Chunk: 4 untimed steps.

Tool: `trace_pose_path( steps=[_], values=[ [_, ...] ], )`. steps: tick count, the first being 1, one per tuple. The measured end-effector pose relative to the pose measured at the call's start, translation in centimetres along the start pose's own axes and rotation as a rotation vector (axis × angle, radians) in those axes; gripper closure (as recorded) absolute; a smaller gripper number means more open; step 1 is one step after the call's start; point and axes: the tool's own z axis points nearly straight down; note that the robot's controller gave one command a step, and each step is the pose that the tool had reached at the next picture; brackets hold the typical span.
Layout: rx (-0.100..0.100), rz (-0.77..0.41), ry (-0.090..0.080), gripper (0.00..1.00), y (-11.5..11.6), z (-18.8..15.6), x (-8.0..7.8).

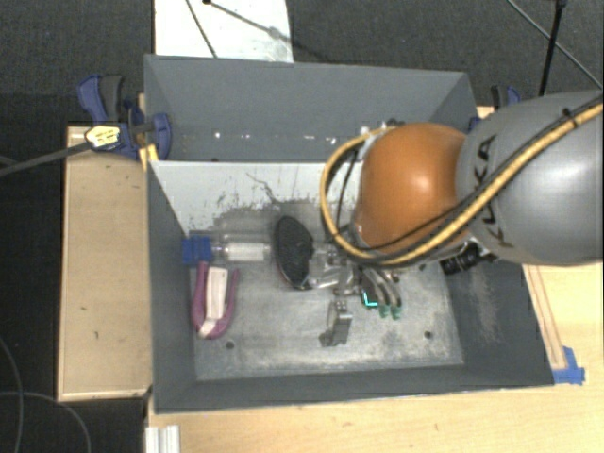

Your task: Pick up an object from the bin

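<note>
- Claw point(337, 321) low over the bin point(283, 111) floor, just right of the black oval thing point(293, 250).
- Wide or narrow? Cannot tell from here.

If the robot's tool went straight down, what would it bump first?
Probably just the bare grey floor of the bin. The tool points down at an open spot right of the black oval thing, though depth is hard to judge.
</note>
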Motion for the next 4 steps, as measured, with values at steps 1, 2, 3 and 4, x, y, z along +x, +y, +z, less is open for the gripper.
trace_pose_path(
  steps=[1,2,3,4],
  values=[
    [-0.002,-0.017,-0.008,0.00,4.4,5.0,-5.7],
    [0.000,-0.099,-0.014,0.00,-1.4,9.1,-9.4],
    [-0.004,-0.041,-0.026,0.00,-2.3,11.1,-9.5],
    [-0.002,-0.038,-0.017,1.00,-2.4,11.1,-9.3]
  ],
)
